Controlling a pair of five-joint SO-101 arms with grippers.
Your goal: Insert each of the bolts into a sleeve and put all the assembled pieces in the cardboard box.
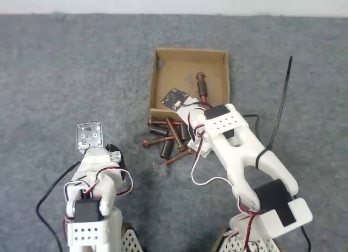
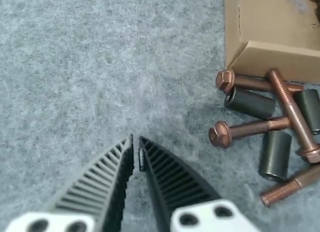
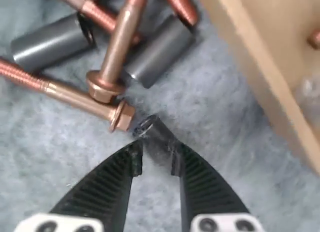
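One sleeve at tips of part-open right gripper, long axis pointing outward | left gripper closed.

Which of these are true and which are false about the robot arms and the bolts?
1. The cardboard box is empty. False: one bolt in a sleeve lies in it.
2. The right gripper reaches for a dark sleeve. True.
3. The left gripper holds a bolt. False: it is shut on nothing, above the grey carpet.
4. Loose bolts and sleeves lie outside the box. True.
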